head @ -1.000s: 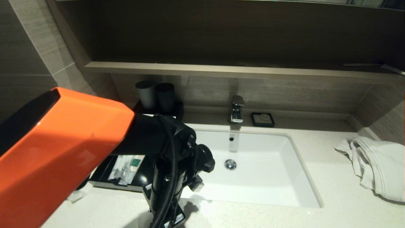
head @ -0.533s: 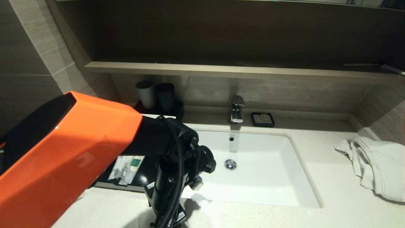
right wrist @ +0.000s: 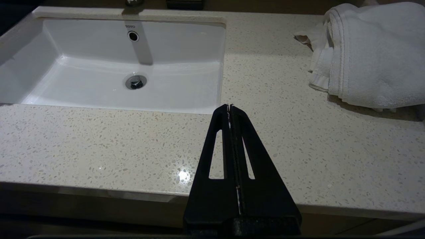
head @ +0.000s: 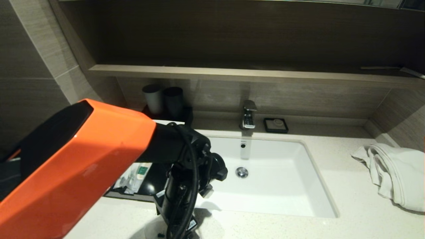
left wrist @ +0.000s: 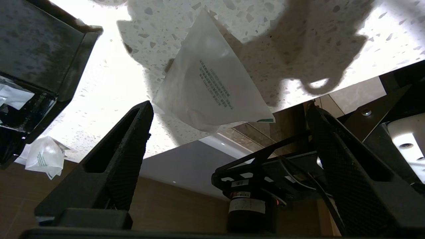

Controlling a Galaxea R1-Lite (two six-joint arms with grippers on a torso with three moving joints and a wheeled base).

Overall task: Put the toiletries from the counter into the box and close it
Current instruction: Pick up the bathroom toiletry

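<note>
Speckled off-white stone makes up the bench [left wrist: 99, 86], with a white sink [head: 265, 172] set into it at the centre of the head view and a folded towel [head: 391, 172] at the right edge. At lower left of that view the orange left arm covers most of the black box [head: 146, 186], whose drawer stands pulled out with a few sachets [head: 132, 176] already inside.

In the left wrist view the left gripper [left wrist: 229, 132] has its fingers [left wrist: 129, 149] spread wide and holds nothing. A flat translucent sachet [left wrist: 212, 86] lies at the upper centre of that frame, between the lines of the two fingers but beyond their tips, apart from them. Its lower corner overhangs the front edge of the bench. A second, crumpled sachet [left wrist: 44, 157] sits at the left edge of the frame, also at the rim, just beside the open drawer's corner [left wrist: 66, 66].

Both sachets look risky: a nudge from a descending finger would likely push either off the edge. Thin film lying flat may also slip out as the fingers close.

The right gripper [right wrist: 230, 109] hangs parked over the bare bench at lower centre of its own view, fingers pressed together.
</note>
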